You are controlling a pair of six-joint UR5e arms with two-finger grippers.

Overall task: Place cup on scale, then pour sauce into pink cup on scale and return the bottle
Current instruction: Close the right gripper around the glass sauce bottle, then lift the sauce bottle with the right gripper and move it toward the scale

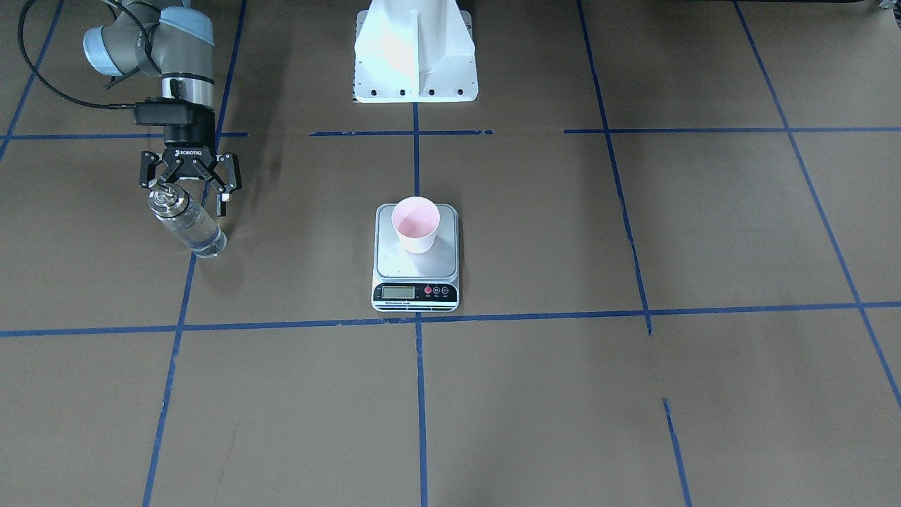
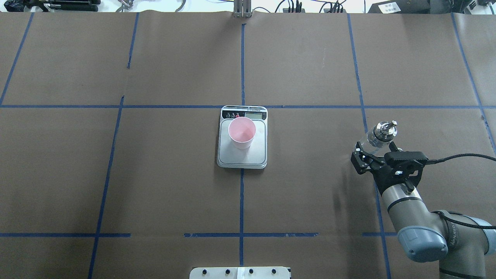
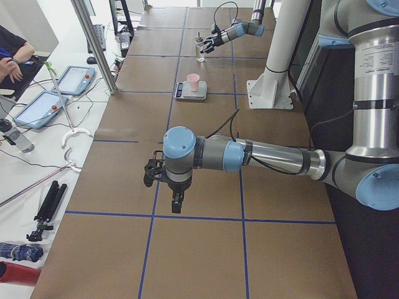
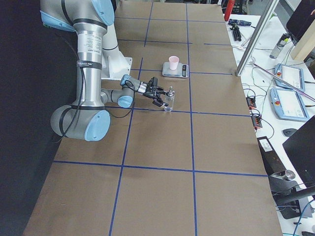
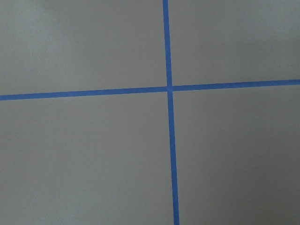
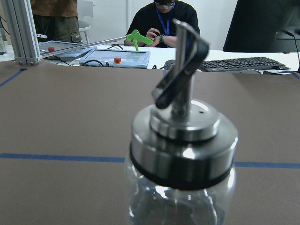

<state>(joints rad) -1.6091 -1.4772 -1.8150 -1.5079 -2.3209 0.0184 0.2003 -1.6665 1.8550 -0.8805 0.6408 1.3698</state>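
The pink cup (image 1: 416, 224) (image 2: 241, 133) stands upright on the silver scale (image 1: 415, 271) (image 2: 242, 159) at the table's middle. The clear bottle (image 1: 188, 224) (image 2: 381, 131) with its silver spout cap (image 6: 183, 126) stands on the table by a blue tape line, clear sauce showing through the glass. My right gripper (image 1: 191, 197) (image 2: 376, 147) is open, with its fingers spread to either side of the bottle's upper part and not touching it. My left gripper (image 3: 171, 187) shows only in the left side view, hanging high over bare table far from the scale; I cannot tell its state.
The white robot base (image 1: 415, 53) stands behind the scale. Blue tape lines (image 5: 168, 89) grid the brown table. Beyond the far edge sit a person (image 6: 171, 23), tablets (image 6: 117, 57) and a keyboard (image 6: 243, 63). An aluminium post (image 6: 21, 30) stands at that edge.
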